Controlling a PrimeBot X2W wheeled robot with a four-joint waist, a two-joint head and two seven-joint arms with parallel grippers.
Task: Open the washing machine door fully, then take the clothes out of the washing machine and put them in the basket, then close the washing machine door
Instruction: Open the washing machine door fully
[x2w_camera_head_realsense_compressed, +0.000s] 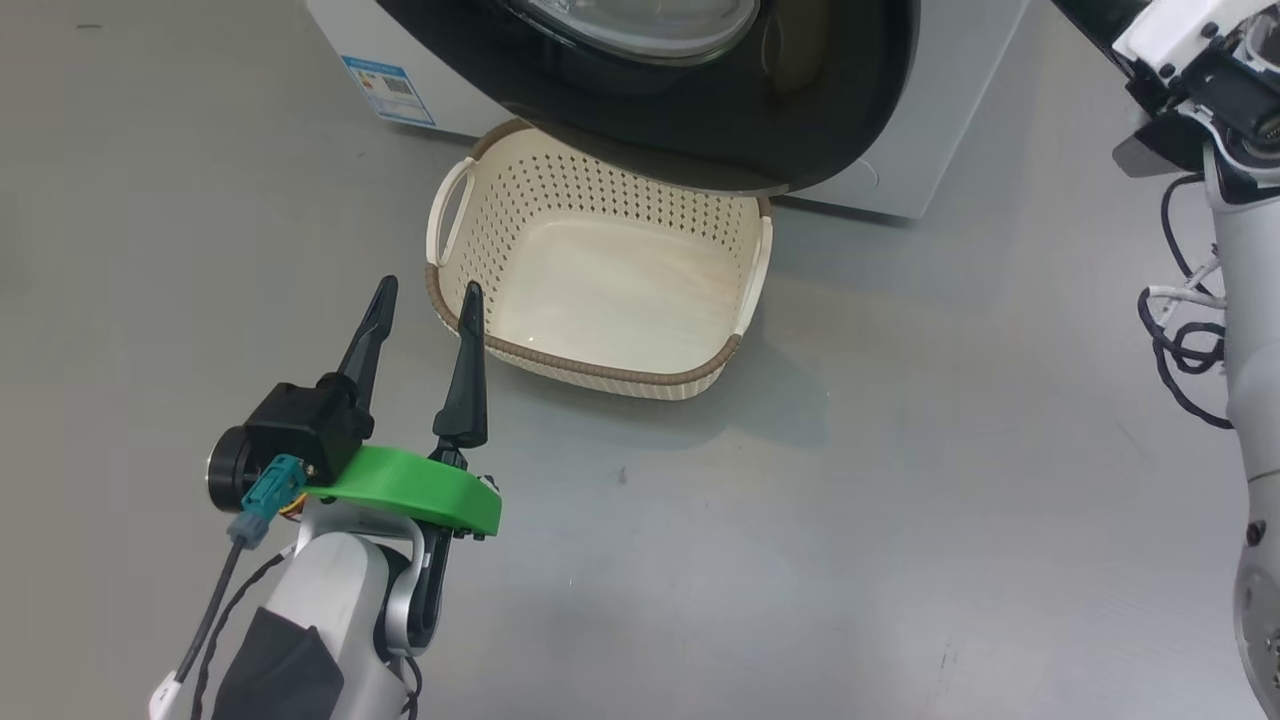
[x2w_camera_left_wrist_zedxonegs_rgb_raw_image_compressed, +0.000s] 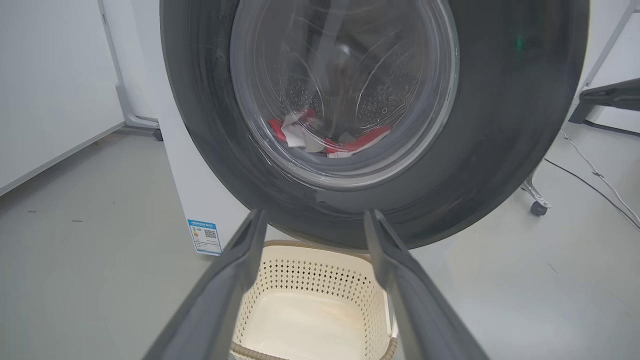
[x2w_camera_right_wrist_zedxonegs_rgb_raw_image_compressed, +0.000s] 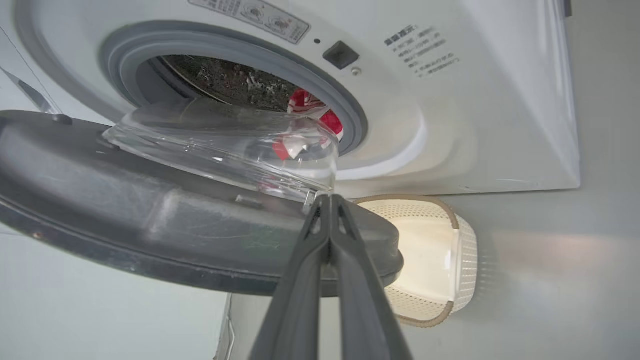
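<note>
Where the white washer (x2w_camera_right_wrist_zedxonegs_rgb_raw_image_compressed: 500, 125) stands on the grey floor (x2w_camera_head_realsense_compressed: 900, 500), its door (x2w_camera_left_wrist_zedxonegs_rgb_raw_image_compressed: 500, 125) is swung partway out from the rubber-ringed opening, black rim overhanging the far end of the basket (x2w_camera_head_realsense_compressed: 600, 200). That basket sits on the floor just in front of the washer, its 2 loop handles at the sides. Red and white clothes (x2w_camera_left_wrist_zedxonegs_rgb_raw_image_compressed: 350, 145) lie in the drum, seen through the door's glass bowl. Near the basket's left front corner, the left gripper (x2w_camera_head_realsense_compressed: 428, 288) hovers with its 2 fingers spread wide, holding nothing. With its 2 fingers pressed together, the right gripper (x2w_camera_right_wrist_zedxonegs_rgb_raw_image_compressed: 326, 197) points at the door's inner face, tips just beside the glass bowl's edge; whether they touch cannot be told.
</note>
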